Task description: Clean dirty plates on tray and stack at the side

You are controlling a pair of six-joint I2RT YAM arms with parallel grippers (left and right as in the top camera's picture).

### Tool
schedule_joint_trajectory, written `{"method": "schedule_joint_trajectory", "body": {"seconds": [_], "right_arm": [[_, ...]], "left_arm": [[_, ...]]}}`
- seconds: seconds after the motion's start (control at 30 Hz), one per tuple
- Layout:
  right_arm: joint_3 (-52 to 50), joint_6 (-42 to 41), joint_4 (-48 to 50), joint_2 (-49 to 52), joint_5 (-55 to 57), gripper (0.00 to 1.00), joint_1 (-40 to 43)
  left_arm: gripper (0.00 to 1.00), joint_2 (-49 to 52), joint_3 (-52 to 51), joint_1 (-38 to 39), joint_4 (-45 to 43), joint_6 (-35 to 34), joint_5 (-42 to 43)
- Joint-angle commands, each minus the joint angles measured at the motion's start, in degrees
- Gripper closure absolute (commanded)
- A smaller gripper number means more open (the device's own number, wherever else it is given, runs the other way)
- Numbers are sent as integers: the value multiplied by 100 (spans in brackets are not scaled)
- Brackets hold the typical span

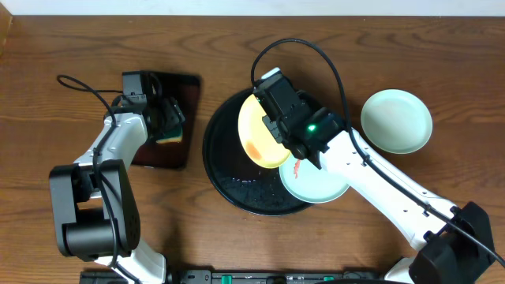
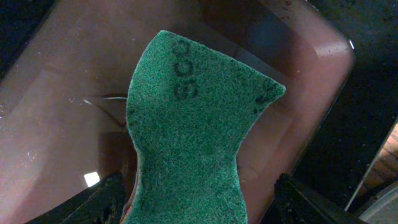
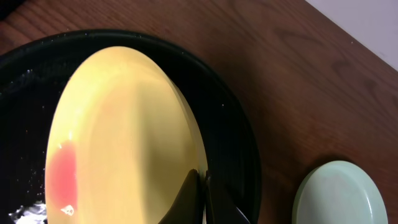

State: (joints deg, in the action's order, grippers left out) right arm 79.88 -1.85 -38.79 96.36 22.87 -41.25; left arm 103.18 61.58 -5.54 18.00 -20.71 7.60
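My right gripper (image 1: 274, 126) (image 3: 203, 177) is shut on the rim of the yellow plate (image 1: 256, 134) (image 3: 124, 137) and holds it tilted over the glossy black round tray (image 1: 217, 170) (image 3: 244, 124). The plate has a red-orange smear near its lower edge. A pale plate with a red smear (image 1: 316, 185) lies at the tray's right front rim. A clean-looking pale plate (image 1: 396, 120) (image 3: 339, 196) lies on the table to the right. My left gripper (image 1: 168, 118) (image 2: 199, 205) is open, its fingers on either side of the teal sponge (image 1: 170, 130) (image 2: 193, 137).
The sponge rests on a small dark rectangular tray (image 1: 162, 158) (image 2: 56, 112) left of the round tray. A black cable runs from the left arm over the table's left part (image 1: 79, 83). The wooden table's far edge is at the top.
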Motion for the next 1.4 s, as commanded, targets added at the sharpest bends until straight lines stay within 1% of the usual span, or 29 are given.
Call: {"method": "schedule_joint_trajectory", "body": {"seconds": [0.0,0.47,0.6,0.77,0.83,1.03,1.1,1.17,1.37], "right_arm": [[0,61,-4,-59,109,99,-22],[0,24,-83,-164,120,99,-74],[0,52,-90,-413,439,99,-85],[0,592,-85,-787,459,99,-85],[0,728,-83,-887,662,99,-85],[0,1414,-26,-984,1934,99,-363],[0,1725,79,-984,2378,99,-549],[0,2247,321,-984,2756,99,-855],[0,2334,476,-984,2789,99,-1010]], "left_arm": [[22,-9,20,-28,11,55,33],[22,-9,20,-28,11,55,33],[22,-9,20,-28,11,55,33],[22,-9,20,-28,11,55,33],[22,-9,20,-28,11,55,33],[22,-9,20,-28,11,55,33],[22,-9,20,-28,11,55,33],[22,-9,20,-28,11,55,33],[22,-9,20,-28,11,55,33]]}}
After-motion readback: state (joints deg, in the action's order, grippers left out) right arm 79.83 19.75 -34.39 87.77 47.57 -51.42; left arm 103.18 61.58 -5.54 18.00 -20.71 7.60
